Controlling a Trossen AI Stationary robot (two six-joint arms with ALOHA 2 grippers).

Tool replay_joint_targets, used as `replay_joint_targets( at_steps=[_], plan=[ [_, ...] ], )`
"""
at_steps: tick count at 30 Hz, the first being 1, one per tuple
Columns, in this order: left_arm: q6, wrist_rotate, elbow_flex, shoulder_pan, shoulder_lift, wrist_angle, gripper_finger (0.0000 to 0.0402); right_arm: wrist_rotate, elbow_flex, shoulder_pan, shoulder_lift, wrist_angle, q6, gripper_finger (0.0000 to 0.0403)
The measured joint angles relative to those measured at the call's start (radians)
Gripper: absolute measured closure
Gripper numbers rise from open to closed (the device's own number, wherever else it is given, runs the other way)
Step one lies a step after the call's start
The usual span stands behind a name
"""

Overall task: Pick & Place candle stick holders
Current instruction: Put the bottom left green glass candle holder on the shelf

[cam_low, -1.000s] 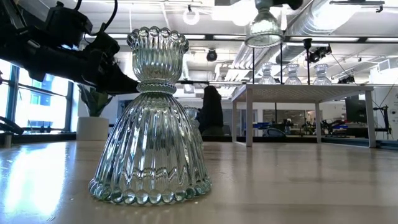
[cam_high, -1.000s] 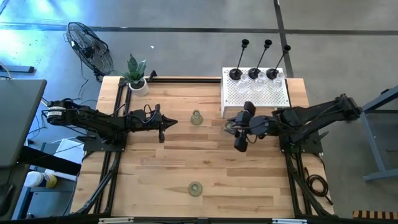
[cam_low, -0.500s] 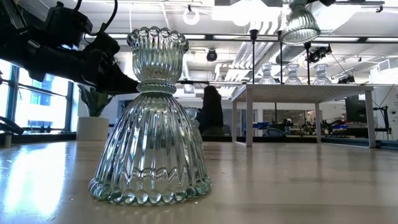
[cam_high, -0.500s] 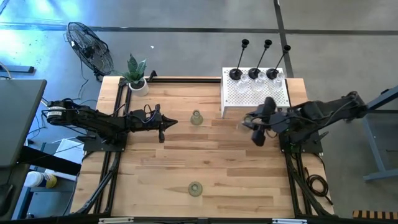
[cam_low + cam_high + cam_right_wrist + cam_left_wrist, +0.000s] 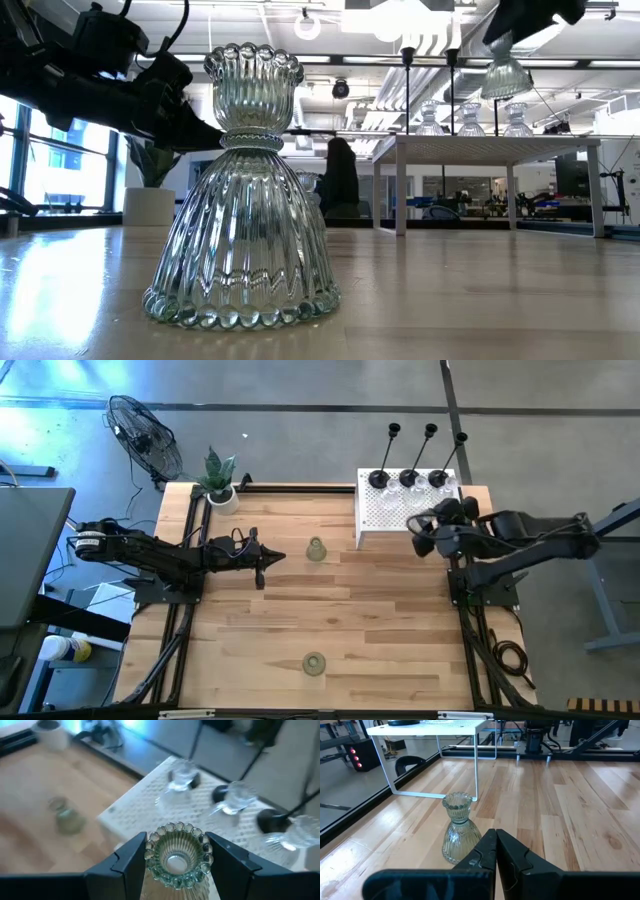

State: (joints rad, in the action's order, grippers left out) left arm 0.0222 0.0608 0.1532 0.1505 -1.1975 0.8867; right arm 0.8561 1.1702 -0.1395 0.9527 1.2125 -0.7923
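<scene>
My right pincer [image 5: 175, 865] grips a pale-green glass holder [image 5: 178, 851] upright above the white perforated box [image 5: 385, 510], ready to join holders there. My left pincer [image 5: 496, 855], closed and empty, waits beside another green holder [image 5: 460, 827] on the surface [image 5: 330, 615].

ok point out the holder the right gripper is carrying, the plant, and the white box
held holder [image 5: 178, 854], right wrist view, on its scalloped rim between the fingers
plant [image 5: 218, 468], high view, on its leaves
white box [image 5: 385, 512], high view, on a bare part of its perforated top

Bright overhead daylight, right wrist view motion-blurred
</scene>
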Motion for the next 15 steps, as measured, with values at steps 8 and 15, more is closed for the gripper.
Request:
replay_joint_targets(
  at_steps=[8,15],
  plan=[
    [0.0,0.0,0.0,0.0,0.0,0.0,0.0401,-0.037,-0.171,0.169,-0.032,-0.197,0.092,0.0224],
    [0.0,0.0,0.0,0.0,0.0,0.0,0.0401,-0.093,-0.219,0.301,-0.044,-0.323,0.239,0.0224]
  ],
)
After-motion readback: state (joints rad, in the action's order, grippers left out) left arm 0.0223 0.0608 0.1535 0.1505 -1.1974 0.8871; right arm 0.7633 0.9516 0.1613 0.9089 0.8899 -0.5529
